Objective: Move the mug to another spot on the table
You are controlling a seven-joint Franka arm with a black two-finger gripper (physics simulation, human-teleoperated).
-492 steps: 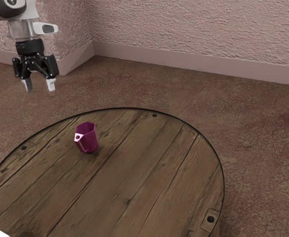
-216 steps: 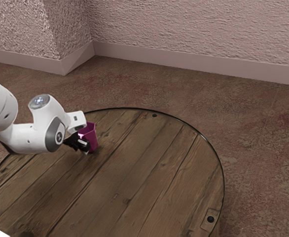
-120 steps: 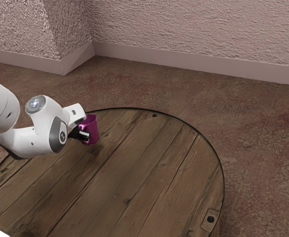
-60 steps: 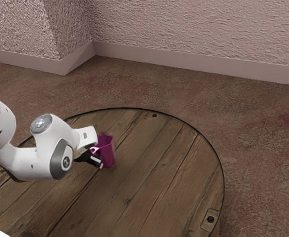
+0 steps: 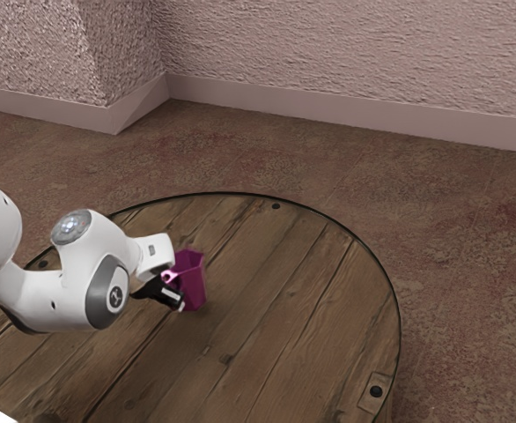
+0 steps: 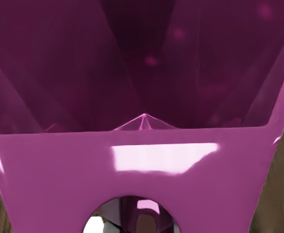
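End effector [image 5: 172,295] clamped on handle side of mug [image 5: 192,280]; mug upright, well inside counter [image 5: 311,291] rim. Risk: off-centre grip lets mug pivot, slip; base dragging on counter tips it.

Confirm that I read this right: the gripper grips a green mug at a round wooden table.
Wrong in one respect: the mug is magenta, not green, as the exterior view shows and the wrist view confirms up close. The rest stands: the gripper grips it at the round wooden table.
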